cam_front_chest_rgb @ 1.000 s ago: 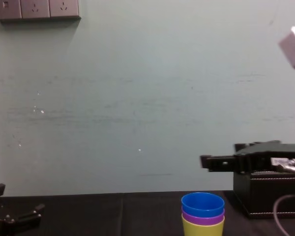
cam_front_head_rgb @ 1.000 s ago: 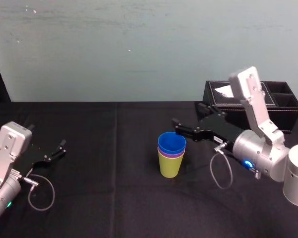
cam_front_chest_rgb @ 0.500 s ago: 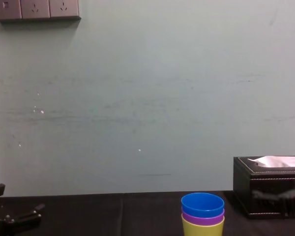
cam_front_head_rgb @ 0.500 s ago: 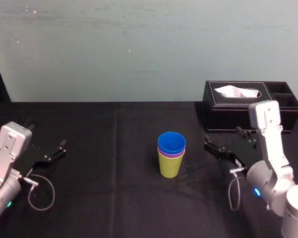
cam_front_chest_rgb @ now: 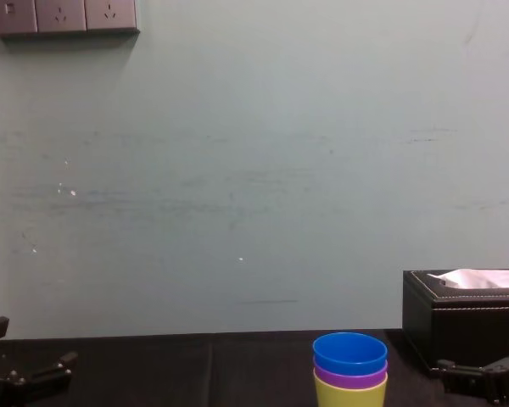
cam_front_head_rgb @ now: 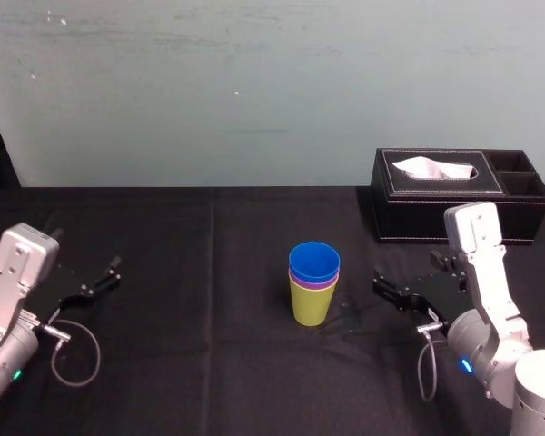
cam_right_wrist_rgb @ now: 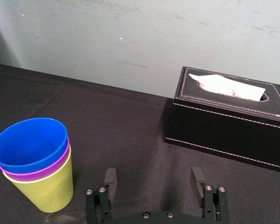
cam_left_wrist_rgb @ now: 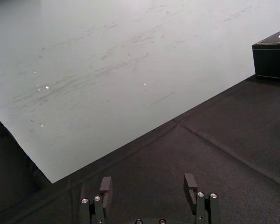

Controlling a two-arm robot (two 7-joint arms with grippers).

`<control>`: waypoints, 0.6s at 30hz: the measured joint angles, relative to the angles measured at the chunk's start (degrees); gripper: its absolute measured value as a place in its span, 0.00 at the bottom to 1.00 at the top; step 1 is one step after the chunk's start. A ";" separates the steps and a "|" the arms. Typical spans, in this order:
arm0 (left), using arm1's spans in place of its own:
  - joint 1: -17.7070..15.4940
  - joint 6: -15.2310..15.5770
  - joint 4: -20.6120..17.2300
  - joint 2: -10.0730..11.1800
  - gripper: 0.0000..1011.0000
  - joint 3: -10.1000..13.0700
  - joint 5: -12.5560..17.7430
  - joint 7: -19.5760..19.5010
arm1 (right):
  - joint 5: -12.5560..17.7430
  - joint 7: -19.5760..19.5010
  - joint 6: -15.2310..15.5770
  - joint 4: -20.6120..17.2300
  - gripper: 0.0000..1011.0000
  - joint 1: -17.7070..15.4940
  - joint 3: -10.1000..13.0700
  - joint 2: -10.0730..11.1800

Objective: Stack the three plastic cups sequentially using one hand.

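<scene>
Cups (cam_front_chest_rgb: pixel 349 373) stand nested in one upright stack near the middle of the desk (cam_front_head_rgb: pixel 209 272), which is covered in matt black cloth; the lime-yellow cup (cam_front_head_rgb: pixel 310 307) is at the bottom on the cloth, the purple cup (cam_front_head_rgb: pixel 315 283) sits inside it with just a band below its rim showing, and the blue cup (cam_front_head_rgb: pixel 313 262) sits on top, mouth up; all three are smooth plastic, tapered, wider at the rim; the right pincer (cam_front_head_rgb: pixel 407 283), black with two blocky fingers on a silver-grey arm, is low over the cloth near the stack on its right side, apart from it, fingers spread wide with nothing between them; behind it sits a black stitched leather tissue box (cam_front_head_rgb: pixel 436 202) with a white tissue (cam_front_head_rgb: pixel 433 168) poking out; the left pincer (cam_front_head_rgb: pixel 84 268) is far out at the desk's left, likewise spread and empty, well apart from the stack.
</scene>
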 joint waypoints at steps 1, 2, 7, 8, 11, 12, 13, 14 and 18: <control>0.00 0.00 0.00 0.00 0.99 0.00 0.00 0.00 | 0.01 0.00 -0.02 -0.02 0.99 0.01 0.00 0.00; 0.00 0.00 0.00 0.00 0.99 0.00 0.00 0.00 | 0.01 0.00 -0.03 -0.02 0.99 0.01 0.00 0.01; 0.00 0.00 0.00 0.00 0.99 0.00 0.00 0.00 | 0.06 -0.01 -0.16 -0.11 0.99 0.04 0.00 0.03; 0.00 0.00 0.00 0.00 0.99 0.00 0.00 0.00 | 0.07 -0.01 -0.17 -0.11 0.99 0.04 0.00 0.03; 0.00 0.00 0.00 0.00 0.99 0.00 0.00 0.00 | 0.09 -0.02 -0.22 -0.15 0.99 0.06 0.00 0.05; 0.00 0.00 0.00 0.00 0.99 0.00 0.00 0.00 | 0.10 -0.02 -0.23 -0.16 0.99 0.06 0.00 0.05; 0.00 0.00 0.00 0.00 0.99 0.00 0.00 0.00 | 0.10 -0.02 -0.24 -0.16 0.99 0.06 0.00 0.05; 0.00 0.00 0.00 0.00 0.99 0.00 0.00 0.00 | 0.11 -0.02 -0.25 -0.17 0.99 0.07 0.00 0.05; 0.00 0.00 0.00 0.00 0.99 0.00 0.00 0.00 | 0.12 -0.02 -0.28 -0.19 0.99 0.07 0.00 0.05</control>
